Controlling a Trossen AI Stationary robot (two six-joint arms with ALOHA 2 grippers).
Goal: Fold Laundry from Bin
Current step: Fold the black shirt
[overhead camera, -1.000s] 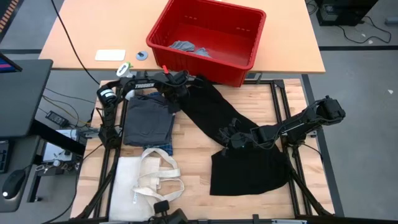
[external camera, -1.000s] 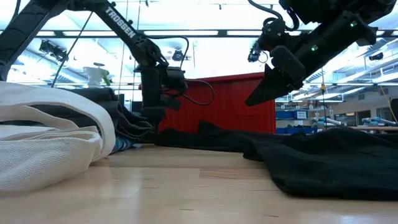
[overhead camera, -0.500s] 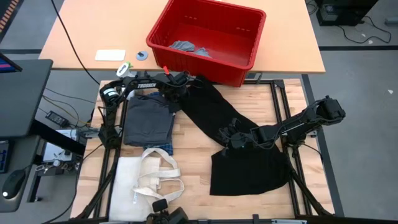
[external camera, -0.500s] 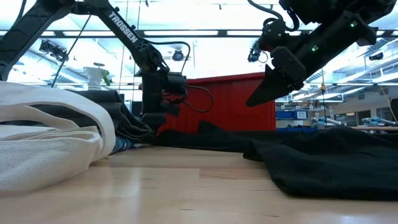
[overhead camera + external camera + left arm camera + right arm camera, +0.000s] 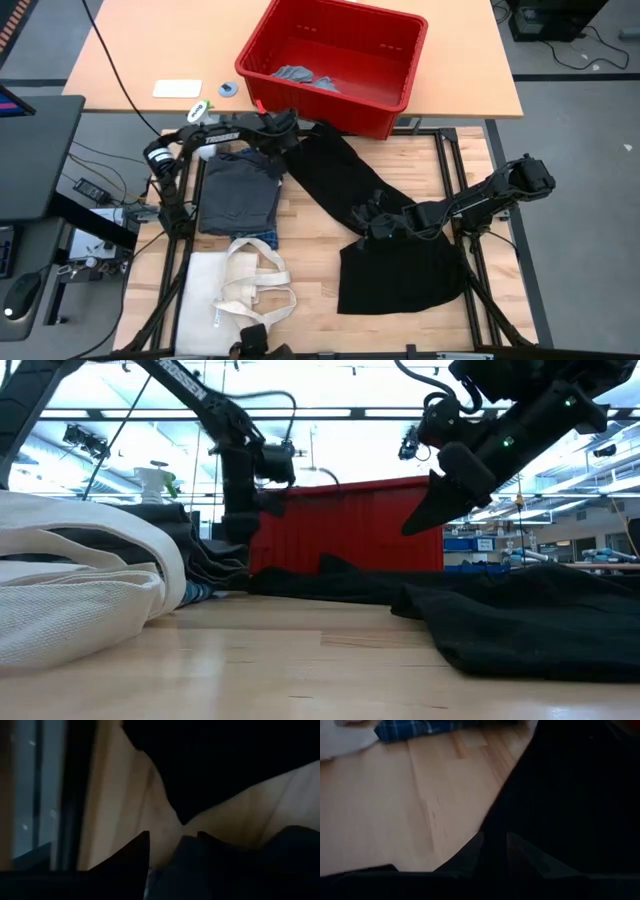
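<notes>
only readable bit is on the left arm (image 5: 190, 382), white letters cut off in the low view so you just get the tail of "TROSSEN", but whole in the high view; nothing else legible anywhere, not even on the bin

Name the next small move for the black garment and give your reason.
Probably draw the left gripper up and clear. Its jaws stand apart above the far end of the black garment, near the red bin, apparently no longer holding cloth, while the right gripper hovers empty above the garment's middle.
</notes>
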